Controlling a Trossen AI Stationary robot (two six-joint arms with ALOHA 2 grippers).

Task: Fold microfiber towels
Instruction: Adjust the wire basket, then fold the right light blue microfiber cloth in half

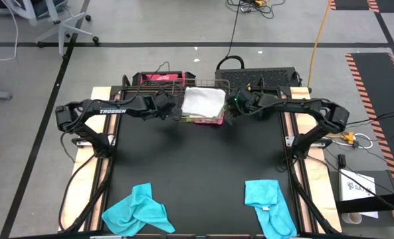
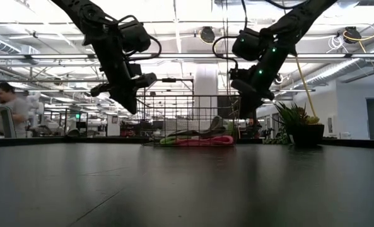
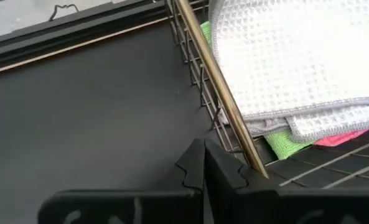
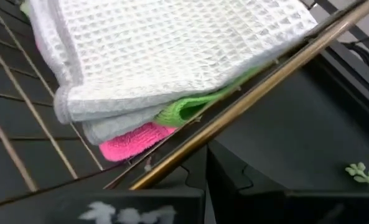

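Two dark robot arms are reaching toward each other across the far side of a black table (image 1: 197, 166), meeting at a copper wire basket (image 1: 213, 84).

The left gripper (image 3: 204, 163) is hovering just outside one side of the basket, its two fingers pressed together and holding nothing. Right in front of its fingertips, the basket's copper rim is running past, and just beyond that rim a folded stack is lying inside the basket.

The right gripper (image 4: 206, 163) is hanging just outside the opposite side of the basket, fingers also together and empty, with the rim crossing directly ahead of it and the same stack just past the wire.

The stack is three cloths deep: a light grey towel (image 4: 165, 43) with a waffle weave is lying on top, a lime green towel (image 4: 184, 107) is peeking out beneath it, and a pink towel (image 4: 131, 140) is sitting at the bottom. They appear to be collected here because the basket is serving as the place for finished, folded towels.

Well in front of both grippers, near the table's front edge, two turquoise towels are lying crumpled and apart: one (image 1: 138, 211) on the left arm's side, one (image 1: 266, 202) on the right arm's side. These look unfolded, so they are likely waiting their turn.
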